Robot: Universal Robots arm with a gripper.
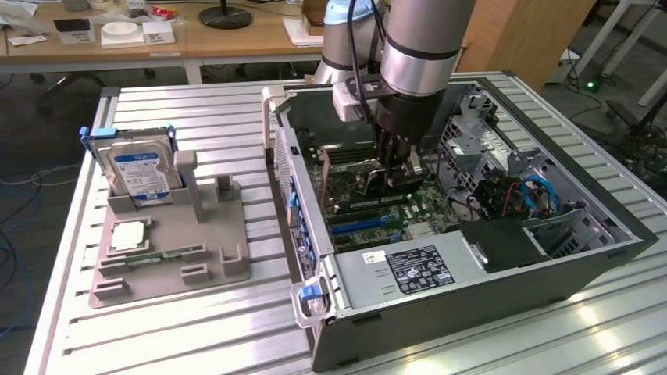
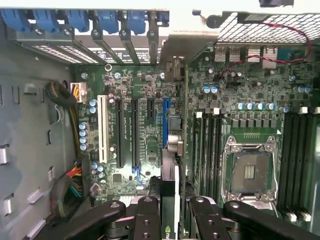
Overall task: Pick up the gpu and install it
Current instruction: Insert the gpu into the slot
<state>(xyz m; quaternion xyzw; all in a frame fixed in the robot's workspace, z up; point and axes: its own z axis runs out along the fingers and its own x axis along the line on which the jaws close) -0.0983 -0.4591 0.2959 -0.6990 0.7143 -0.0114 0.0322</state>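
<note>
1. Grip: the claw (image 2: 175, 217) is clamped on the graphics card (image 2: 170, 187). Its fingers (image 2: 147, 215) press on the two flat faces, and the card shows edge-on between them.
2. Place: the card hangs inside the open computer case (image 1: 583, 258), over the motherboard (image 2: 145, 100) and in line with the long blue slot (image 2: 165, 122). I cannot tell whether its lower edge touches the slot.
3. Handling: I judge it light and stiff, a thin board that will not sag but could crack if twisted or pinched hard.
4. Hold: the flat faces near the top edge, about mid-length, look the safest place, clear of the contact edge and the metal bracket end.
5. Risk: the smooth faces may slip in the claw if the card meets resistance, and a tilted card could jam or scrape the slot.
6. Surroundings: a hard drive (image 1: 140, 168) stands in a grey holder (image 1: 208, 258) on the tabletop (image 1: 156, 328), at the exterior view's left, well apart from the case.
</note>
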